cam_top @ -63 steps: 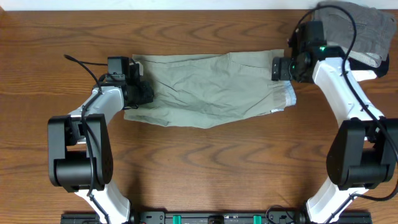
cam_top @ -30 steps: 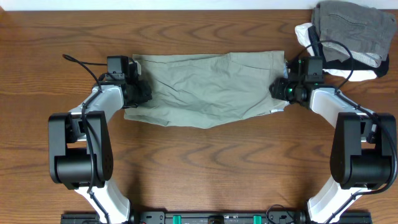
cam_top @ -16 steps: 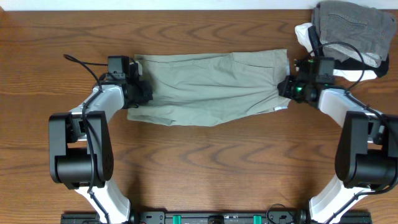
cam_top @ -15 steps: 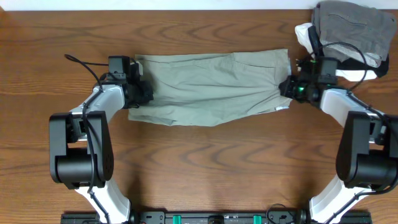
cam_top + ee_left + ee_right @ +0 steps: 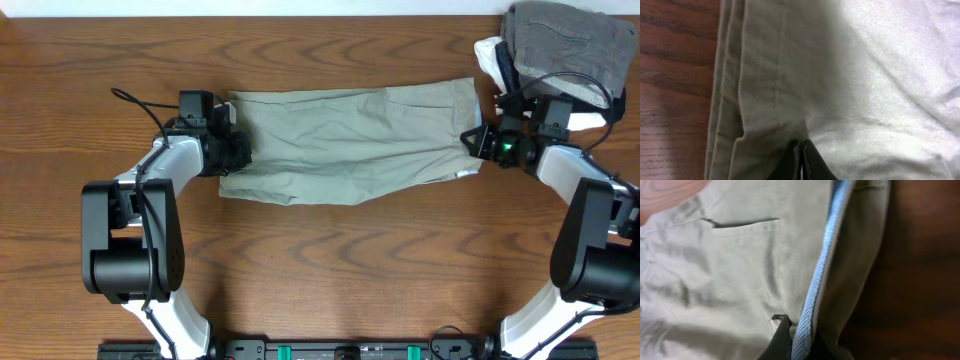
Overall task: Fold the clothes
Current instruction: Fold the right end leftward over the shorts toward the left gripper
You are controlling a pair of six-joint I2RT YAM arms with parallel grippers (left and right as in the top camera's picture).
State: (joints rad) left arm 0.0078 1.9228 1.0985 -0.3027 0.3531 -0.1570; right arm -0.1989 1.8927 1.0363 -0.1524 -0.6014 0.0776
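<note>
Khaki-green shorts point(image 5: 350, 140) lie stretched out lengthwise on the tabletop point(image 5: 320, 270), between its middle and far edge, in the overhead view. The left gripper point(image 5: 240, 150) pinches the hem end and the right gripper point(image 5: 470, 140) pinches the waistband end. A grey folded garment point(image 5: 560, 35) sits on a white one point(image 5: 488, 55) in the far right corner, just beyond your right arm.

From the left wrist, the fingers point(image 5: 810, 165) are pressed together on the shorts point(image 5: 865, 75) just inside the hem. Several stacked cloth edges run beside bare tabletop point(image 5: 670, 75).

From the right wrist, the fingers point(image 5: 782, 342) are clamped together on the shorts point(image 5: 740, 255) at the blue-lined waistband point(image 5: 815, 290), with dark tabletop point(image 5: 925, 255) past it.

By my reading, one leg already lies over the other and the cloth is pulled fairly flat. You have the end-to-end fold left, hem to waistband, and perhaps one more to make it compact.
</note>
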